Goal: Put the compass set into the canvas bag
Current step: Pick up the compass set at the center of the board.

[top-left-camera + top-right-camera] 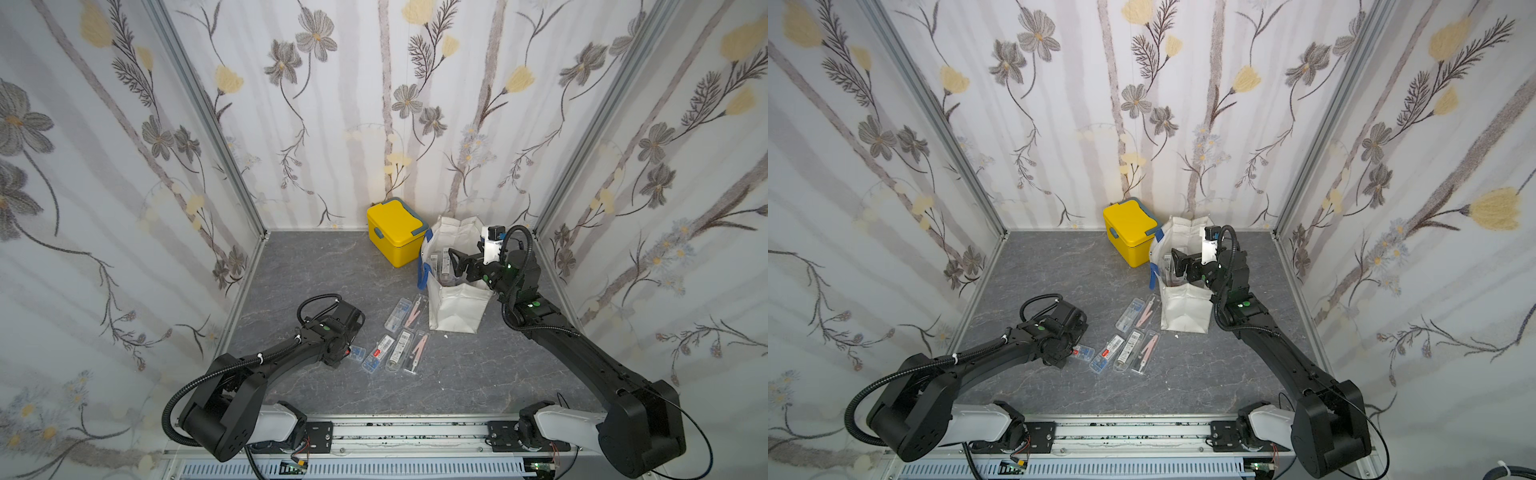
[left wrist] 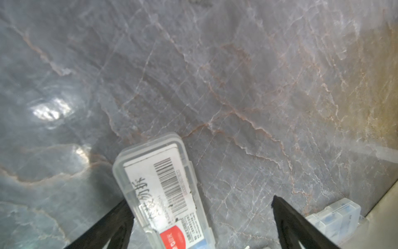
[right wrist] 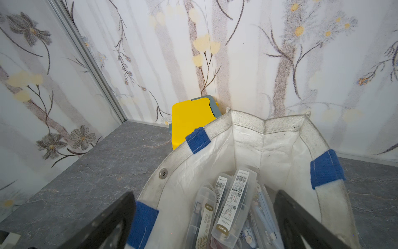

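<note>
Straddles case point(image 2: 163, 194) on counter point(image 2: 237, 86) with left jaws released; holds right jaws released, empty, over bag point(image 3: 269, 148) at 1 o'clock, cases point(image 3: 233, 202) inside.

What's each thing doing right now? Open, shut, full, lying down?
Canvas bag: upright, mouth open, partly filled.
Compass sets in bag: standing on end inside.
Loose compass sets: lying flat on the table.
Yellow box: lid shut.
Left pincer: open, low over one clear case.
Right pincer: open, empty, above bag's mouth.
</note>
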{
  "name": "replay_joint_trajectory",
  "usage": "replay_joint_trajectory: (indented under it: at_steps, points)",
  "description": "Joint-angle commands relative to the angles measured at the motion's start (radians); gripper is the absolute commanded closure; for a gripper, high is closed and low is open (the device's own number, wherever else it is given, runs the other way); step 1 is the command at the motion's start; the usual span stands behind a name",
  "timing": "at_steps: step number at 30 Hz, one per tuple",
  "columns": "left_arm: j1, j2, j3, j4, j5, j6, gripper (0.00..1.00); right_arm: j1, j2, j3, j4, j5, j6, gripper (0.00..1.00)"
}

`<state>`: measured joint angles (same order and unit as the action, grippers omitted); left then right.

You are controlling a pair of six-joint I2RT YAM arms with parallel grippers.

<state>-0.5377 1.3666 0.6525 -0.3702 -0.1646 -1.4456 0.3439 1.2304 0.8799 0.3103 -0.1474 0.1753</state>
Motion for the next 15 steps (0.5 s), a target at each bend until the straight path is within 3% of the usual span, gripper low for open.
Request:
replay_joint_trajectory:
  at_steps: [1,15]
  points:
    - [0.019,0.05,0.046,0.031,-0.015,0.122,0.04,0.001,-0.002,0.001,0.048,-0.014,0.006,0.0]
    - [0.035,0.28,0.216,-0.044,0.045,0.414,0.19,0.001,-0.037,-0.009,0.034,-0.01,0.006,0.01]
